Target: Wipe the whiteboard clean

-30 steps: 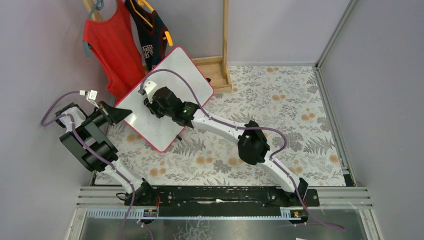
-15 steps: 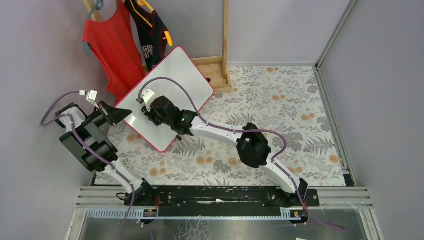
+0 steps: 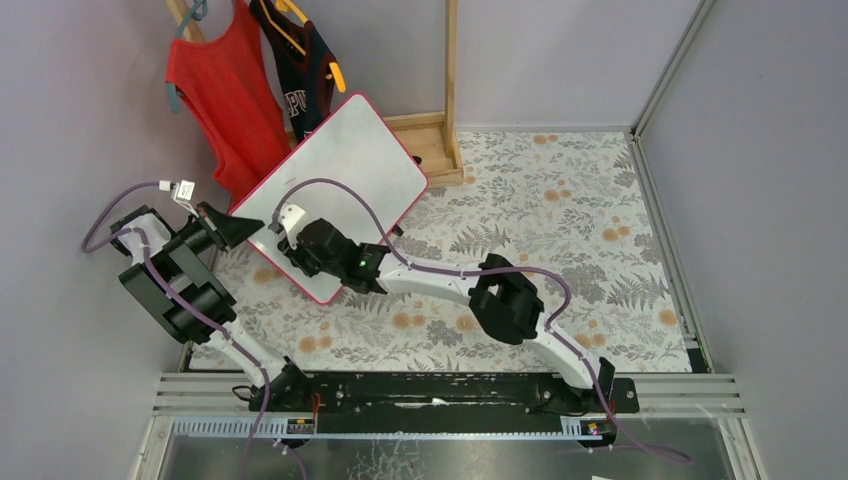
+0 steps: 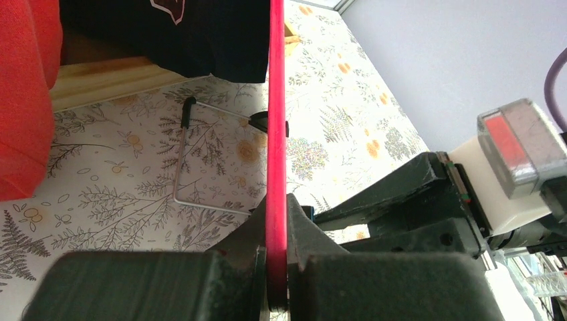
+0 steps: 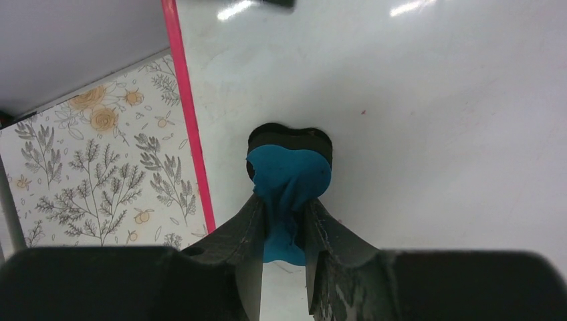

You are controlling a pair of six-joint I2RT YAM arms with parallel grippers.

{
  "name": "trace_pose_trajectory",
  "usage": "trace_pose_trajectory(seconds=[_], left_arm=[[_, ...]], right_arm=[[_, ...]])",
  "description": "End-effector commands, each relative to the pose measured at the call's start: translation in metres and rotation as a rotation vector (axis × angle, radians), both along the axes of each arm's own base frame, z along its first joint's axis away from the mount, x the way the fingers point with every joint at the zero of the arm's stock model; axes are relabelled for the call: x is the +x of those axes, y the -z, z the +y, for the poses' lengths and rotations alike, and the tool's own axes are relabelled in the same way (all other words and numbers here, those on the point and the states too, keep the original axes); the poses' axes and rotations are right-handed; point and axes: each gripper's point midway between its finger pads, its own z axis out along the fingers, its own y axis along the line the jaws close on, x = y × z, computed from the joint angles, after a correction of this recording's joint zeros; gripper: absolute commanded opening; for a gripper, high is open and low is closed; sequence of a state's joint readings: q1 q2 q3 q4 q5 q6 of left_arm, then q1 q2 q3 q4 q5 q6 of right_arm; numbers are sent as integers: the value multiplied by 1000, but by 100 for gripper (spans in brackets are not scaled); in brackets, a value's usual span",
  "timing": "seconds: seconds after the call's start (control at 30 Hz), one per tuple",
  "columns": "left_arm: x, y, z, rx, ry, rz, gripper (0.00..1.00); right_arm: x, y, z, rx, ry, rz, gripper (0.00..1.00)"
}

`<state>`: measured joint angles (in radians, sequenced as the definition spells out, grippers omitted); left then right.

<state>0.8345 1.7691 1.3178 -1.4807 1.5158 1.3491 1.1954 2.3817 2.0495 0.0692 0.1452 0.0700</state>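
Observation:
The whiteboard (image 3: 350,160), white with a pink-red frame, stands tilted at the back left. My left gripper (image 3: 243,226) is shut on its left edge; the left wrist view shows the red frame (image 4: 275,134) pinched between the jaws. My right gripper (image 3: 293,250) is shut on a blue eraser (image 5: 289,174) and presses it against the white surface (image 5: 434,134) near the board's lower edge, close to the red frame (image 5: 187,134). The board's face looks white with a few small specks.
A wooden rack (image 3: 447,90) stands behind the board with a red shirt (image 3: 225,95) and a dark shirt (image 3: 300,60) on hangers. The board's wire stand (image 4: 184,167) rests on the floral table cover (image 3: 560,220). Grey walls close both sides.
My right gripper has slid down the board with the blue eraser, from its middle toward the lower near edge. The left gripper and the board have stayed put.

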Motion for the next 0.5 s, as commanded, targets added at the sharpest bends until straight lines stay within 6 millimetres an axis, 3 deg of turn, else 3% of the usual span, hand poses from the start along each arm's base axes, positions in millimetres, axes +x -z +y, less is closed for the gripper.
trace_pose_trajectory(seconds=[0.0,0.47], left_arm=[[-12,29,1,144,66,77,0],[-14,34,0,146,73,87,0]], right_arm=[[-14,46,-18,-88,38,65,0],[68,54,-101,-113,300,97,0]])
